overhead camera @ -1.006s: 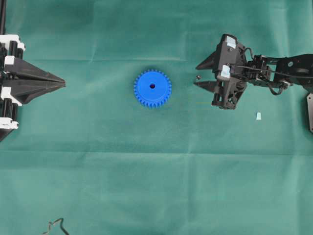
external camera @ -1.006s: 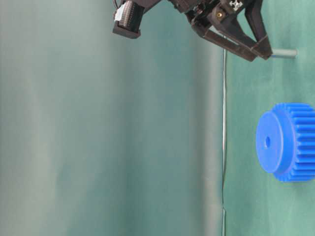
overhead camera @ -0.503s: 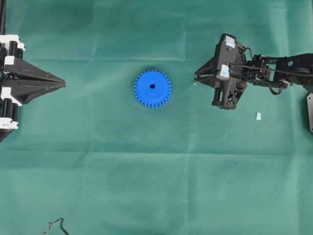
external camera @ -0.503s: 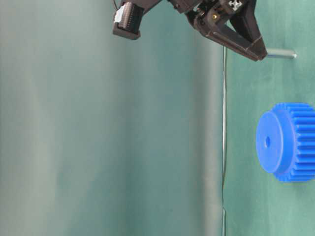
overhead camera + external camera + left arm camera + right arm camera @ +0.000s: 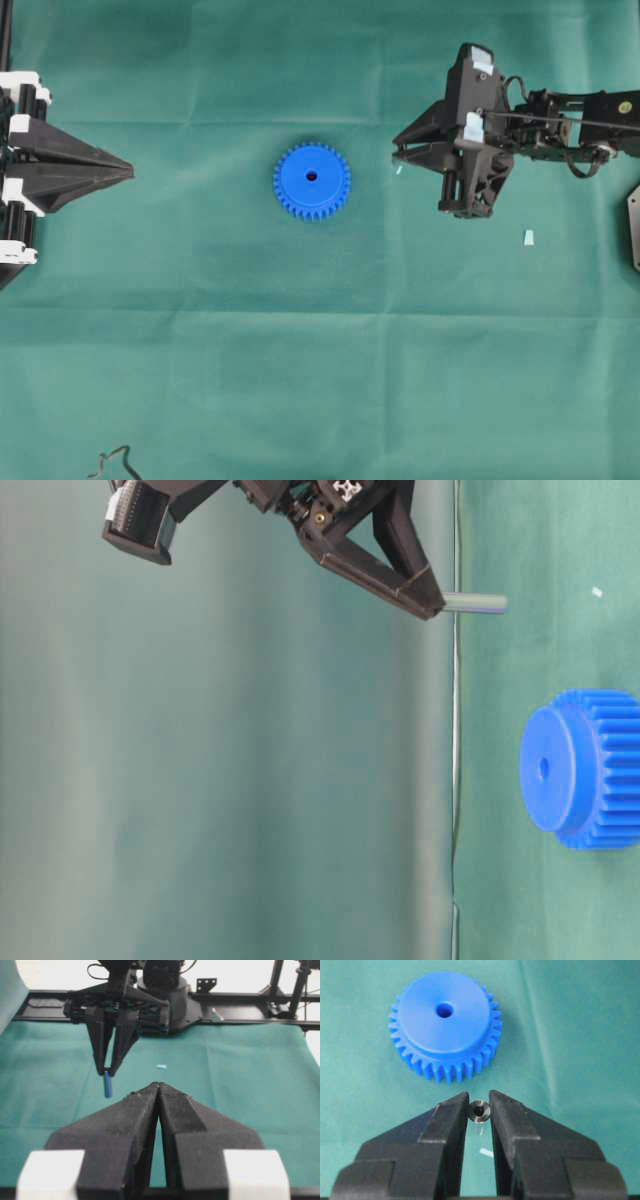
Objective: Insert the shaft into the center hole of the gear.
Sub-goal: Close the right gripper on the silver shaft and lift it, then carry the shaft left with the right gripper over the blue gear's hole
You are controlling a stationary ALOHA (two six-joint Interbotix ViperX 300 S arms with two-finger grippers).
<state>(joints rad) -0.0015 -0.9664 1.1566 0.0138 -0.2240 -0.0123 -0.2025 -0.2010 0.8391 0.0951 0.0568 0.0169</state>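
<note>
1. While the right gripper [image 5: 480, 1105] is pinching the shaft [image 5: 480, 1110] between its two fingertips, the pin is hanging clear of the green cloth [image 5: 320, 350]; the table-level view shows the shaft [image 5: 474, 603] sticking out from the fingertips, off the surface.
2. Seen from the left wrist camera, the shaft [image 5: 107, 1085] is pointing downward from the right gripper [image 5: 107, 1071], its lower end not touching the cloth.
3. The gear [image 5: 312, 181] is lying flat on the cloth, hub up, with the center hole [image 5: 312, 176] open and facing upward.
4. The right gripper [image 5: 398, 158] is sitting beside the gear, well apart from it, on the right of the overhead view; the shaft is not over the hole.
5. The left gripper [image 5: 130, 172] is resting at the left edge, fingers pressed together with nothing between them, away from the gear.
6. A small pale blue piece [image 5: 528, 237] is lying on the cloth near the right arm.
</note>
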